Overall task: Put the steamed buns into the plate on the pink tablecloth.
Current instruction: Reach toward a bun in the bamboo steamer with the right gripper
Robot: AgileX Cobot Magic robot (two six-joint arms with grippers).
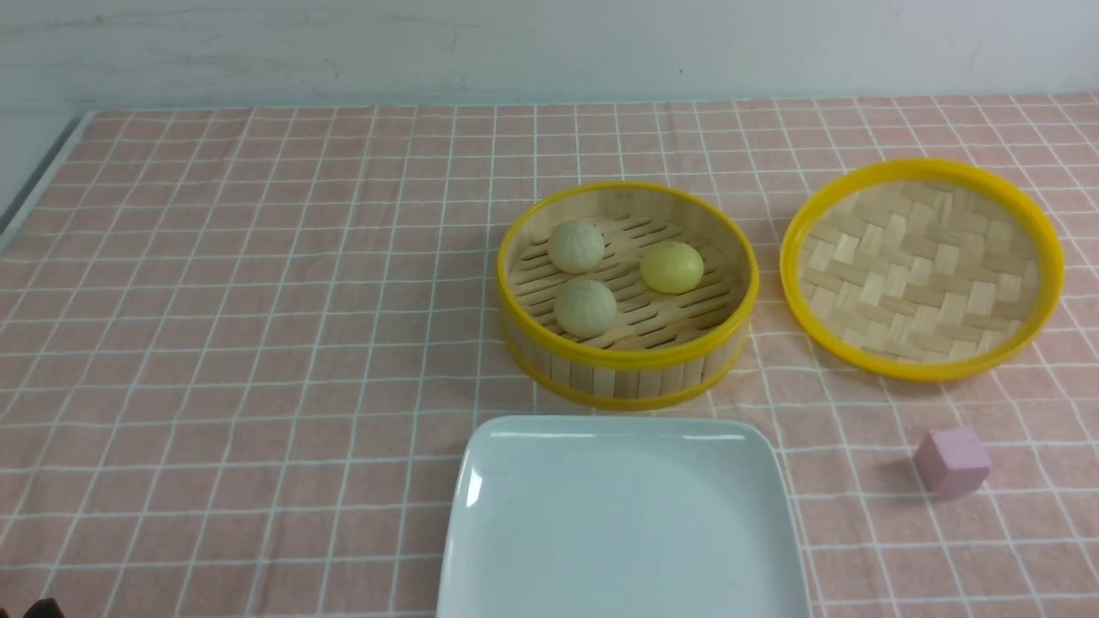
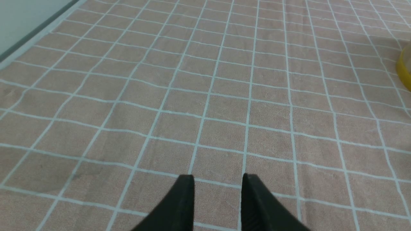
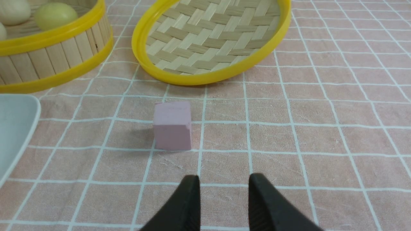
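Beige and yellow steamed buns (image 1: 585,307), three, sit in the bamboo steamer (image 1: 631,378) just behind the plate (image 1: 625,524). Probably light, soft and apt to roll, so pinch gently across the middle. Jaws of left hand (image 2: 218,183) and right hand (image 3: 224,183) stand parted, empty.

My right gripper (image 3: 223,179) sits low over the salmon-pink tablecloth with thin white grid lines (image 3: 321,128). Its two black fingers are apart with only cloth between them. Just beyond the tips and slightly left, a small pink cube (image 3: 172,126) stands on the cloth, clear of both fingers. Farther off lies a round woven bamboo lid with a yellow rim (image 3: 212,38), rim upward. Left of it, close but apart, I see a round slatted bamboo steamer with yellow bands (image 3: 48,61), cut off at the frame edge. Inside it are a smooth yellow steamed bun (image 3: 54,14) and part of a pale beige steamed bun (image 3: 13,11) beside it. Nearer than the steamer, on the left, one rounded corner of a glossy white plate (image 3: 14,128) shows.
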